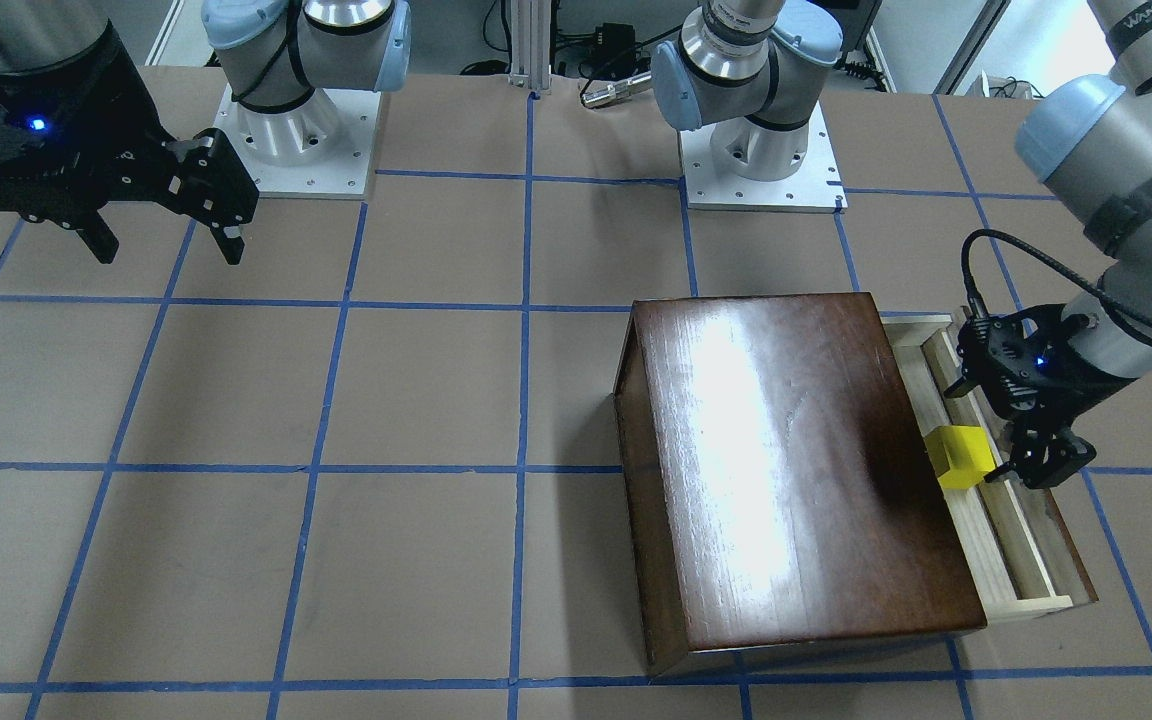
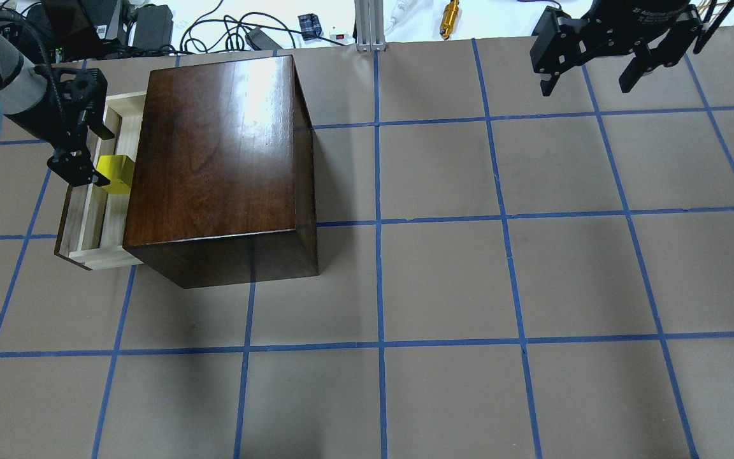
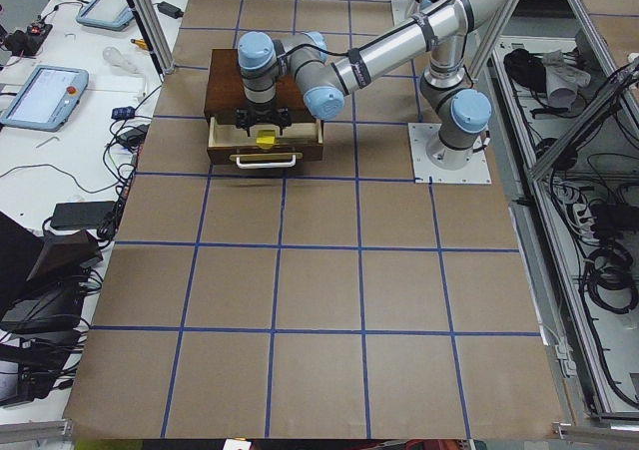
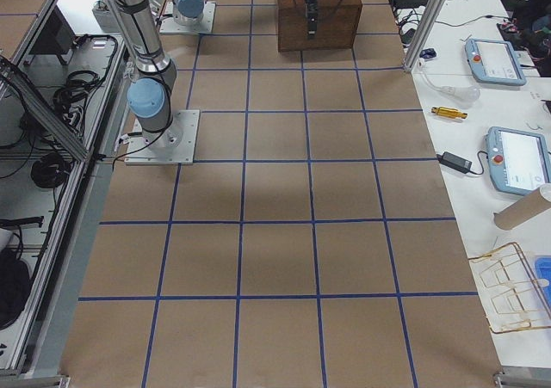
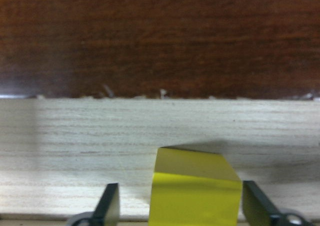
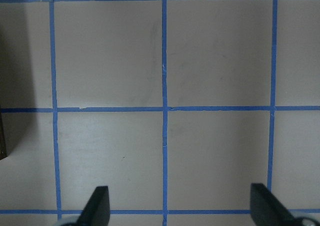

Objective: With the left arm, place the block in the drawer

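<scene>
The yellow block (image 1: 961, 455) rests in the pulled-out pale wooden drawer (image 1: 1011, 540), close to the dark casing's front. It also shows in the overhead view (image 2: 117, 173). My left gripper (image 1: 1021, 470) hangs over the drawer (image 2: 86, 223) with the block at its fingertips. In the left wrist view the block (image 5: 195, 191) stands between the two fingers. There is a clear gap to the left finger (image 5: 111, 203), and the right finger sits close beside it. The jaws are open. My right gripper (image 2: 585, 86) is open and empty, far off above the table.
The glossy dark-brown box casing (image 2: 214, 153) stands right beside the drawer and the left gripper. The brown table with blue tape lines (image 2: 443, 280) stretches to the right. Cables and small gear (image 2: 246, 32) lie along the far edge.
</scene>
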Available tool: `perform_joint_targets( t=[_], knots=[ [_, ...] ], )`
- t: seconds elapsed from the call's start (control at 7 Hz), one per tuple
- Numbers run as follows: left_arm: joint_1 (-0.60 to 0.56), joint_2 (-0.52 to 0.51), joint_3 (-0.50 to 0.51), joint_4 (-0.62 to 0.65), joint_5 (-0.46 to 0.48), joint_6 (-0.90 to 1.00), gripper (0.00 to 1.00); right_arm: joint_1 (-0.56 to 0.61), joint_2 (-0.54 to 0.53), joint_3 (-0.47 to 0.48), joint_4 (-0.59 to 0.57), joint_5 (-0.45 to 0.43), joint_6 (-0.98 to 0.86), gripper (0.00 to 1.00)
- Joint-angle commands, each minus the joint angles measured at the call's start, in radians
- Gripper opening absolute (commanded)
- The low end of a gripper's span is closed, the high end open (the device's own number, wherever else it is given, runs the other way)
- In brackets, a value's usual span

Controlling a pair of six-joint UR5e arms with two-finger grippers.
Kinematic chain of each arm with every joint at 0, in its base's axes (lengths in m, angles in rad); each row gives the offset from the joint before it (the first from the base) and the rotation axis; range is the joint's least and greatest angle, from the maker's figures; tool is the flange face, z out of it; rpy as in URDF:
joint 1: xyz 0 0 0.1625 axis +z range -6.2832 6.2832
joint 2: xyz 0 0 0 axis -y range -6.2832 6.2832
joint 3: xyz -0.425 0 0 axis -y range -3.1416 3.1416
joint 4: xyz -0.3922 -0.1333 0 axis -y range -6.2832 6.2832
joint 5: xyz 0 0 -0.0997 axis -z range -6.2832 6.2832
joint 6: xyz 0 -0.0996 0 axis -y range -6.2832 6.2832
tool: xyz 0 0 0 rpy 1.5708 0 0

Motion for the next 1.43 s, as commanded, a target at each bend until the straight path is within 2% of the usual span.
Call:
perform_joint_targets(
  t=[0.0,0.57,0.86,1.29],
  knots=[
    [-0.012,0.044,0.113,-0.163,0.007,-0.198,1.0,0.0,0.0,0.0,0.0,-0.001,0.0,1.0],
    [-0.084,0.11,0.153,-0.179,0.01,-0.778,1.0,0.0,0.0,0.0,0.0,-0.001,0.0,1.0],
    [-0.115,0.107,0.153,-0.181,0.009,-0.956,1.0,0.0,0.0,0.0,0.0,0.001,0.0,1.0],
    [-0.19,0.103,0.153,-0.173,0.033,-1.408,1.0,0.0,0.001,0.0,0.0,0.001,0.0,1.0]
  ],
)
